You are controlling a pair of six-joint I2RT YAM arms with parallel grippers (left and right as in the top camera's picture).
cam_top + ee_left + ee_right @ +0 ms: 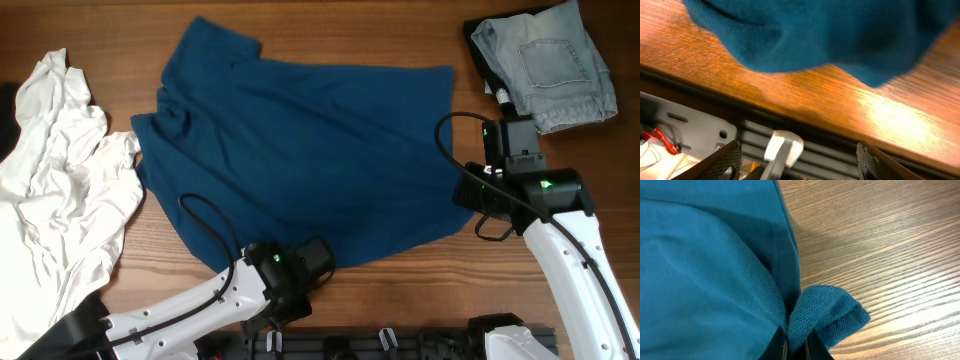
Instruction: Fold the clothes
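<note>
The blue T-shirt (pixel 310 150) lay spread across the middle of the table (pixel 400 300). It was mostly flat, with one sleeve reaching toward the far edge and some rumpling round the collar on the left. Its near hem ran at a slant across the wood.

The white shirt (pixel 55 200) sat in a crumpled heap at the left end of the table, its edge right up against the T-shirt's left side. The jeans (pixel 550 70) lay folded in the far right corner, pocket up, near the T-shirt's corner but with a strip of bare wood between them.

The right gripper (pixel 796 347) was at the T-shirt's right edge, its jaws pressed together on the cloth. A small fold of the blue knit bunched up out of the pinch and stood off the wood, while the rest of the shirt ran away flat to the left.

The left gripper (pixel 797 148) hung over the table's near edge, close to the T-shirt's near hem. Its fingers (pixel 727 157) stood wide apart with nothing between them. The blue cloth lay on the wood ahead of them, not touching either one. Below them showed the table's front edge and a grey rail (pixel 700 125). From above, the wrist hid those fingers, so I could not tell just how near the hem they were.
</note>
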